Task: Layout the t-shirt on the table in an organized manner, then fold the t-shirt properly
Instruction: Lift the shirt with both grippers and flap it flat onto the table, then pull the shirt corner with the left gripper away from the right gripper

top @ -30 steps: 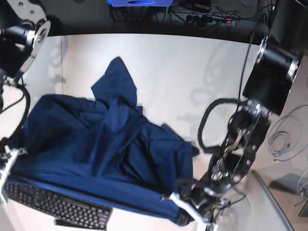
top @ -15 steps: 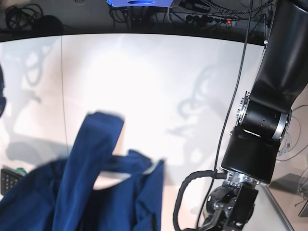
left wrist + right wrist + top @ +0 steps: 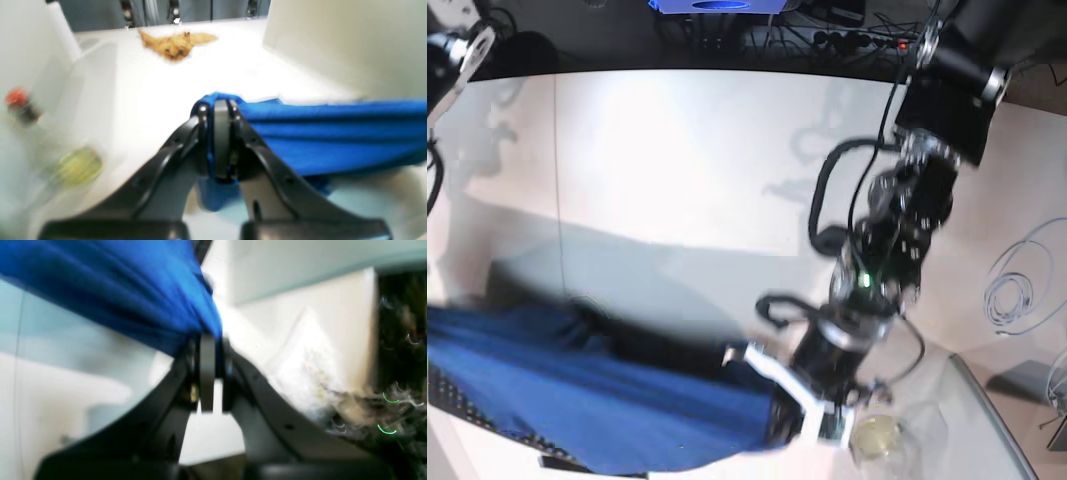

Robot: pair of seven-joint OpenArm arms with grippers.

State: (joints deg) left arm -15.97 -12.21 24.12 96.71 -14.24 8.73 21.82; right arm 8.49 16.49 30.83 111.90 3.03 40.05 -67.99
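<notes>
Since half a second ago, the t-shirt [image 3: 577, 400] has been pulled out into a long flat band low across the base view, where before it hung in a bunched fold. It is stretched between the two arms and held above the table [image 3: 687, 150]; a dark shadow is cast under it on the white top. One end is pinched tight in the left gripper [image 3: 218, 110], whose jaws are pressed together on a small fold of blue cloth. The other end is squeezed in the right gripper [image 3: 208, 340], with the cloth trailing up and away from it. Both wrist pictures are blurry. A black keyboard [image 3: 487, 415] can be seen peeking out under the shirt's near edge. A small brown cloth-like heap [image 3: 173, 43] lies far off in the left wrist view.
</notes>
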